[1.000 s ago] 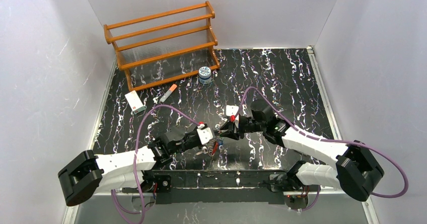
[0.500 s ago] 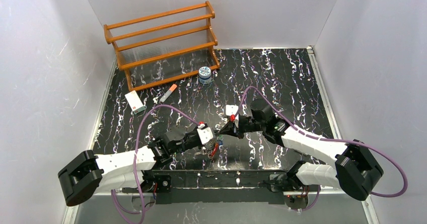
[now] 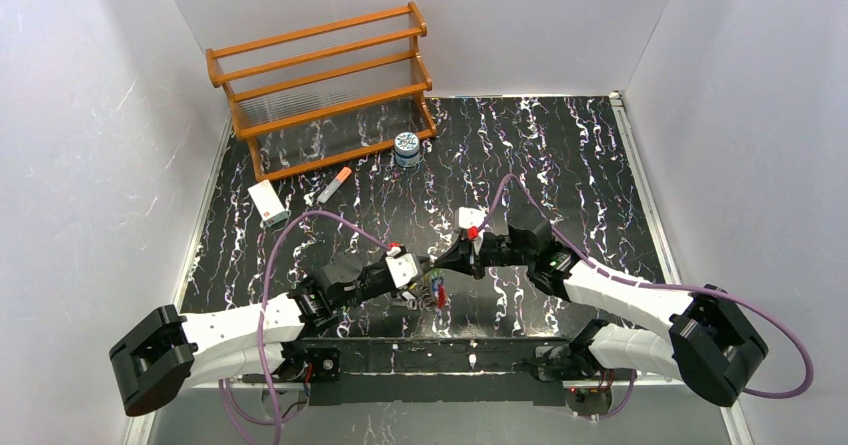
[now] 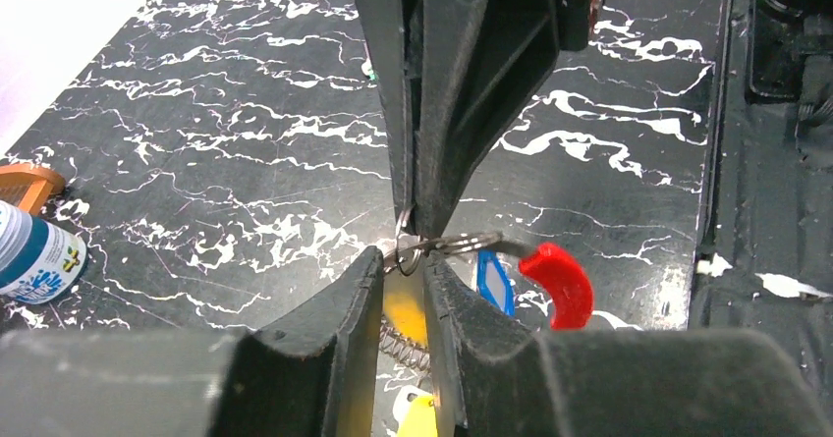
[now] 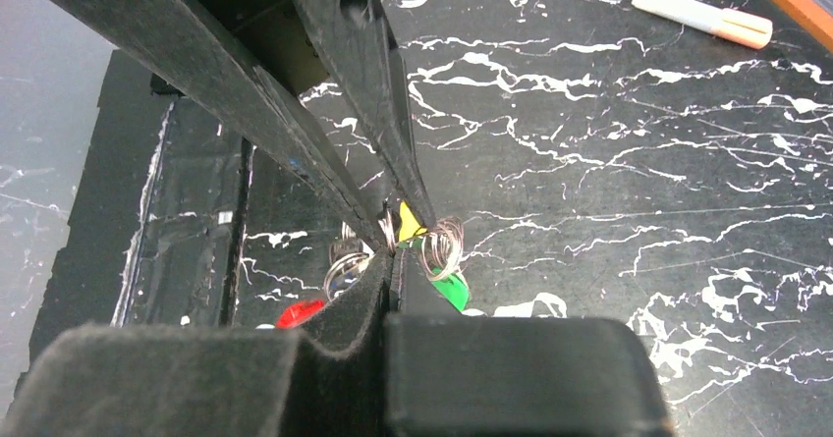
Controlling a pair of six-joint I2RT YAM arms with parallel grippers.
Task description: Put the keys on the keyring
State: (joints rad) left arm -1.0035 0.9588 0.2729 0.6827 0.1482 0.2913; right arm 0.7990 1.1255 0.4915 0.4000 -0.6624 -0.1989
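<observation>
Gripper, right [image 5: 388, 255]: pressed together on the thin wire of the keyring [image 4: 462, 244], apparently carrying it. Left gripper [image 4: 403, 260]: narrowly spread, with the yellow key [image 4: 403, 304] in the gap; contact unclear. The keyring is held above the counter [image 3: 560, 145], well apart from the jar [image 3: 406, 149], on its arm-base side. Blue key [image 4: 494, 282] and green key [image 5: 450, 290] hang in the same bunch. Judgement: threading looks mostly done; whether yellow is fully on, cannot tell.

Bright, even overhead light on the glossy black table [image 3: 560, 145], soft shadows; wrist views blur nearest the lens, left one glaring white upper left.
</observation>
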